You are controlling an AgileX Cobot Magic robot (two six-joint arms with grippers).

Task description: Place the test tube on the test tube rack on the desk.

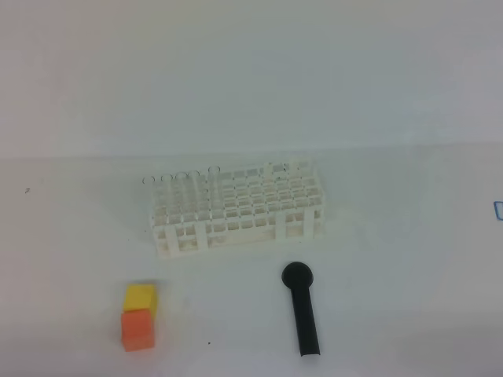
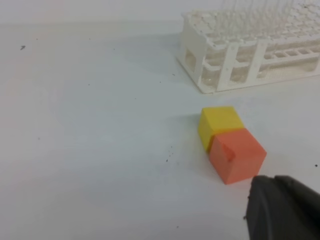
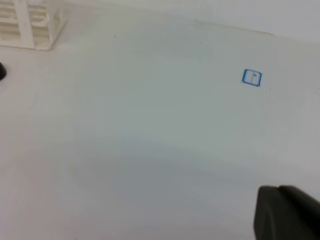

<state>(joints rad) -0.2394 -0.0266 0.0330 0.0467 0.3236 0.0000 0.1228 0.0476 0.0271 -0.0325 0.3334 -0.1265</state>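
White test tube rack (image 1: 236, 208) stands upright on desk (image 1: 393, 298), ahead of left gripper (image 2: 282, 210) and right gripper (image 3: 285, 212), both closed, empty, awaiting tube pickup.

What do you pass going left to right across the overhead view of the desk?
Orange block with the yellow block just behind it, then the white test tube rack, then the black scoop-like object, and a small blue mark at the right edge.

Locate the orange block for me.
In the exterior high view the orange block sits front-left on the desk, touching the yellow block behind it.
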